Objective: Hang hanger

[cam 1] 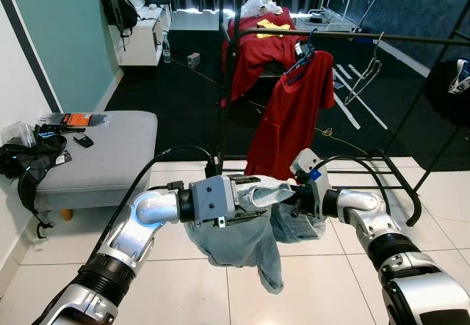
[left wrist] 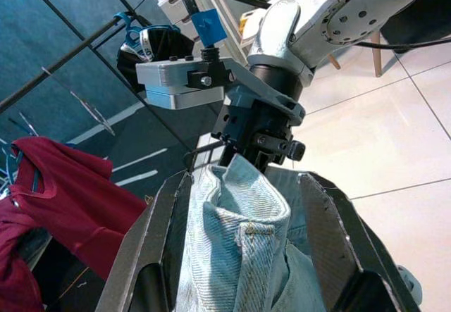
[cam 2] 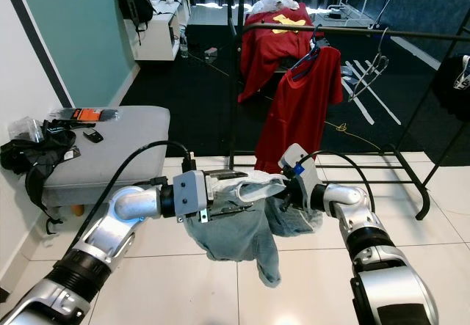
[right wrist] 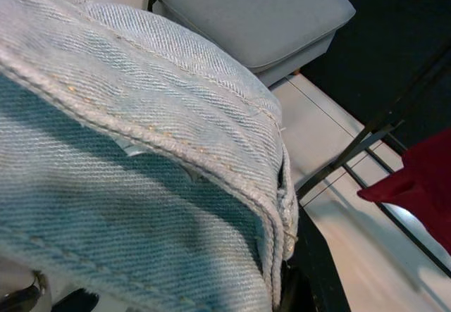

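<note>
Hanger: none can be made out in the grippers, which have a pale denim garment [cam 1: 242,229] between them, near, above the tiled floor [cam 1: 323,281]. The left gripper [cam 1: 253,196] is open around its waistband; the right gripper [cam 1: 297,196] meets the cloth from the right, fingers hidden, so I cannot tell. An empty hanger [cam 1: 365,72] hangs on the far rack rail [cam 1: 411,39], right of a red shirt [cam 1: 297,112]. Judged: grasping stage; next, close the left gripper on the waistband.
</note>
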`<state>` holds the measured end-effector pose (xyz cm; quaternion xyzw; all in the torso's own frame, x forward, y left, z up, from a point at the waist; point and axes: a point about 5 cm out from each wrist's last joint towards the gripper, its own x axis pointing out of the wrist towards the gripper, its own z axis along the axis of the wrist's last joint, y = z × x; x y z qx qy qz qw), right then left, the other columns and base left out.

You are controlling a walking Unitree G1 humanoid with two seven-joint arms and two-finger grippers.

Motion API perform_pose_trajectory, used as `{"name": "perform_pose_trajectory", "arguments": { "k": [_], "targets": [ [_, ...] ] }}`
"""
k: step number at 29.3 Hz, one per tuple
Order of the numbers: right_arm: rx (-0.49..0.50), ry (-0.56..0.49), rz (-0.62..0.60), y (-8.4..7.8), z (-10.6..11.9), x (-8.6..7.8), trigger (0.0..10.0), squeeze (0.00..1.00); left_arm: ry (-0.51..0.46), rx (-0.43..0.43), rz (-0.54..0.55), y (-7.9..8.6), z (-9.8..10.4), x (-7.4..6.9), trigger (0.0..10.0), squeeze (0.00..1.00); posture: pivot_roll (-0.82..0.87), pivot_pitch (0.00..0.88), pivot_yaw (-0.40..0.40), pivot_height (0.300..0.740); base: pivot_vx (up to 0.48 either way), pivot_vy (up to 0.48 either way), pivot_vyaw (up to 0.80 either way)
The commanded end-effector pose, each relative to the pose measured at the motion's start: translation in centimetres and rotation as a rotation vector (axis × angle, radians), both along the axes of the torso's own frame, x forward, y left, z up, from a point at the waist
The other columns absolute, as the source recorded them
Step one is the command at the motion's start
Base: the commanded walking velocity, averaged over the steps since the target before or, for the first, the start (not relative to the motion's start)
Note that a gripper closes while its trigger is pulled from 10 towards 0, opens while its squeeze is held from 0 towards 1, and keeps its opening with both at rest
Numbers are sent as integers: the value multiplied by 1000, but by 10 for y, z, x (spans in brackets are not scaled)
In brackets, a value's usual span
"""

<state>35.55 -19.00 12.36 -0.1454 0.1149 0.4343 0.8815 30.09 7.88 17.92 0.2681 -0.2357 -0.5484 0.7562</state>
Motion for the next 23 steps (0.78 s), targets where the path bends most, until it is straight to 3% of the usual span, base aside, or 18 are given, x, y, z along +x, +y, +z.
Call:
{"name": "perform_pose_trajectory", "arguments": {
  "k": [1, 7, 8, 9, 10, 11, 14, 15, 17, 18, 22, 23],
  "targets": [
    [8, -21, 3, 2, 6, 3, 0, 0, 2, 3, -17, -3, 0, 0, 10000, 0, -25, 40, -45, 740, 0, 0, 0],
    [8, -20, 8, 5, 5, 3, 0, 0, 17, -2, -41, -8, -2, -3, 10000, 0, -23, 29, -45, 740, 0, 0, 0],
    [8, -20, 9, 5, 5, 3, 0, 0, 24, -8, -43, -9, -2, -3, 9255, 0, -22, 27, -45, 740, 0, 0, 0],
    [9, -20, 10, 5, 5, 3, 0, 0, 32, -12, -44, -10, -2, -3, 5725, 0, -22, 26, -46, 740, 0, 0, 0],
    [9, -20, 10, 5, 5, 3, 0, 0, 32, -12, -44, -10, -2, -3, 5725, 0, -22, 26, -46, 740, 0, 0, 0],
    [10, -20, 11, 6, 5, 3, 0, 0, 37, -9, -43, -12, -3, -3, 4196, 0, -21, 27, -46, 740, 0, 0, 0],
    [12, -21, 13, 7, 5, 3, 0, 0, 39, 3, -40, -13, -5, -3, 4706, 0, -23, 28, -46, 740, 0, 0, 0],
    [14, -22, 15, 8, 5, 4, 0, 0, 39, 12, -36, -13, -7, -3, 7882, 0, -23, 30, -45, 740, 0, 0, 0],
    [14, -22, 15, 8, 5, 4, 0, 0, 39, 12, -36, -13, -7, -3, 7882, 0, -23, 30, -45, 740, 0, 0, 0],
    [16, -23, 16, 8, 6, 4, 0, 0, 39, 15, -29, -14, -8, -3, 9569, 0, -23, 32, -47, 740, 0, 0, 0],
    [17, -24, 17, 9, 6, 4, 0, 0, 35, 19, -21, -14, -8, -2, 9412, 0, -22, 33, -48, 740, 0, 0, 0],
    [18, -24, 18, 9, 7, 4, 0, 0, 28, 31, -22, -14, -9, -2, 8863, 0, -22, 33, -48, 740, 0, 0, 0]
  ]
}}
